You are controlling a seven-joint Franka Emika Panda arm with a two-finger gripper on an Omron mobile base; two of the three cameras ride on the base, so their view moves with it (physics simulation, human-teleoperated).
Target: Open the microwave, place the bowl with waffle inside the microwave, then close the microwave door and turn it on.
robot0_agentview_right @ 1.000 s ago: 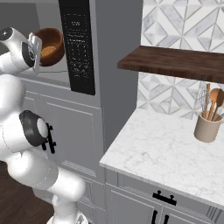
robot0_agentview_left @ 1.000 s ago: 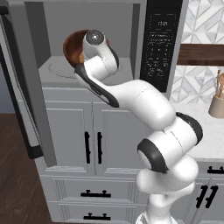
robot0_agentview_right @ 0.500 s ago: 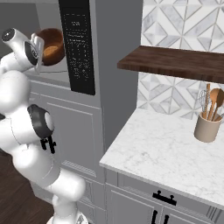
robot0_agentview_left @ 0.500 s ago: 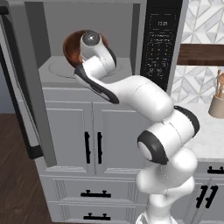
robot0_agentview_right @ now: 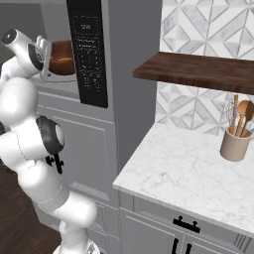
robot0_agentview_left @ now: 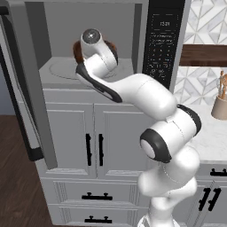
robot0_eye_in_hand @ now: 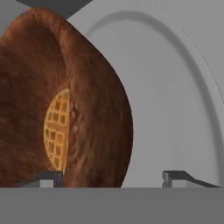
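The microwave [robot0_agentview_left: 111, 26] stands open, with the microwave door [robot0_agentview_left: 31, 88] swung out to the left. Inside, the bowl with waffle [robot0_eye_in_hand: 92, 109] sits on the round turntable [robot0_eye_in_hand: 175, 87], a dark reddish-brown wooden bowl [robot0_agentview_left: 77, 51] with a tan waffle piece [robot0_eye_in_hand: 57, 131] in it. My gripper [robot0_eye_in_hand: 111, 177] reaches into the cavity and is open. Its jaws straddle the bowl's near wall, one fingertip [robot0_eye_in_hand: 50, 177] on the inner side and the other out over the turntable, clear of the wood. From the right, the bowl [robot0_agentview_right: 63, 57] shows just beyond my hand.
The black keypad panel [robot0_agentview_left: 162, 40] is at the cavity's right. Grey cabinet doors [robot0_agentview_left: 93, 146] and drawers lie below. To the right are a marble counter [robot0_agentview_right: 188, 168] with a tan utensil crock [robot0_agentview_right: 235, 144] and a dark wooden shelf [robot0_agentview_right: 198, 72].
The jaws have spread apart and let go of the bowl's wall. The bowl stays in the cavity and the arm has barely shifted.
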